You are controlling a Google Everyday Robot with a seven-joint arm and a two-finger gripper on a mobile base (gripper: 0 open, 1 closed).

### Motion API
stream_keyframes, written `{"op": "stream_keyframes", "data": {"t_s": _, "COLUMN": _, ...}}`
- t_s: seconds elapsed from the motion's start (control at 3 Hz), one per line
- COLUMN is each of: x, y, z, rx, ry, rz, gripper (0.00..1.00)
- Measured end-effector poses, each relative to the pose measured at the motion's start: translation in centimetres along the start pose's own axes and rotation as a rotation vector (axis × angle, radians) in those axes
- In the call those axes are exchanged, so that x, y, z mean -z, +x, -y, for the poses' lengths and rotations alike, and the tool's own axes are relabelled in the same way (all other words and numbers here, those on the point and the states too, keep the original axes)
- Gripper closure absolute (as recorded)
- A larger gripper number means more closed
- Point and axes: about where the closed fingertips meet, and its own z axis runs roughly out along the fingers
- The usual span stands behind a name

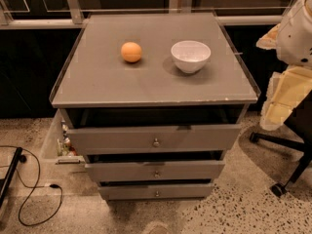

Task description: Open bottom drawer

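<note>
Camera view: bottom drawer (157, 191) barely ajar, bowl (190, 55) empty — end effector in sight.

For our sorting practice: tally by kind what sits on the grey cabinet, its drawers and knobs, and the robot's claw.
Orange: 1
Bowl: 1
Drawers: 3 (top drawer, middle drawer, bottom drawer)
Knobs: 3
Claw: 1, at the right edge, beside the cabinet
Total: 9

arm (298, 28): white rounded shell, small black dots | gripper (278, 108), right edge: pale yellow panels
</note>
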Motion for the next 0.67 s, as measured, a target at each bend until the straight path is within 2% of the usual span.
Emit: {"op": "stream_keyframes", "data": {"t_s": 0.67, "x": -0.57, "y": 0.11, "z": -0.41, "rx": 0.006, "ry": -0.011, "rz": 0.014, "gripper": 0.00}}
